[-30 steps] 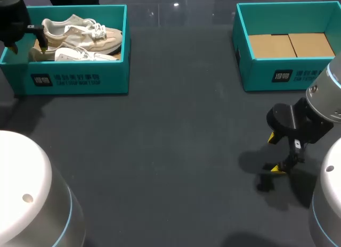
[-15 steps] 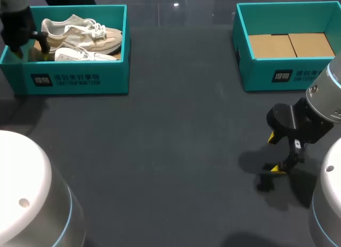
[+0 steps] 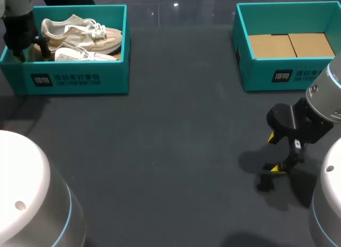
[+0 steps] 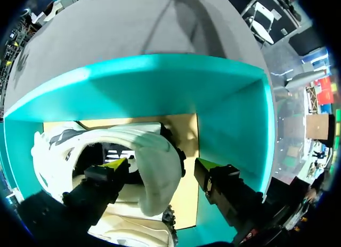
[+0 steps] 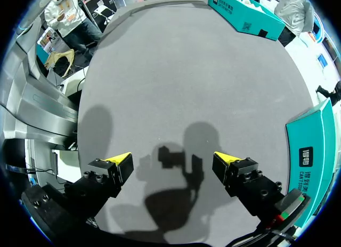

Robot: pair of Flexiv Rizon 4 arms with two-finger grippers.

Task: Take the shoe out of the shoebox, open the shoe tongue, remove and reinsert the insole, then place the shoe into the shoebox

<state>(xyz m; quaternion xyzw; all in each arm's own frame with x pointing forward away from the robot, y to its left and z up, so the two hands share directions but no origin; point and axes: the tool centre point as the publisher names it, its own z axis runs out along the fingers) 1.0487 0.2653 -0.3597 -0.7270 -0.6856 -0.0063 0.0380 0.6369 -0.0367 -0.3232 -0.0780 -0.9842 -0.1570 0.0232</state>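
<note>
Two beige-and-white shoes lie in the teal shoebox at the far left; the upper shoe lies on its side. My left gripper reaches down into the box's left end at the lower shoe's heel. In the left wrist view the white heel stands between the open fingers of the left gripper. One yellow tip is inside the shoe's collar, the other outside the heel with a gap of box floor between. My right gripper hangs open low over the bare table at the right, and the right gripper holds nothing.
A second teal shoebox stands at the far right with brown cardboard on its floor. The dark grey tabletop stretches between the two boxes. The left box's teal walls stand close around my left gripper.
My left gripper has sunk deeper into the left box around the shoe's heel, its fingers drawing a little closer. The right arm has kept still.
</note>
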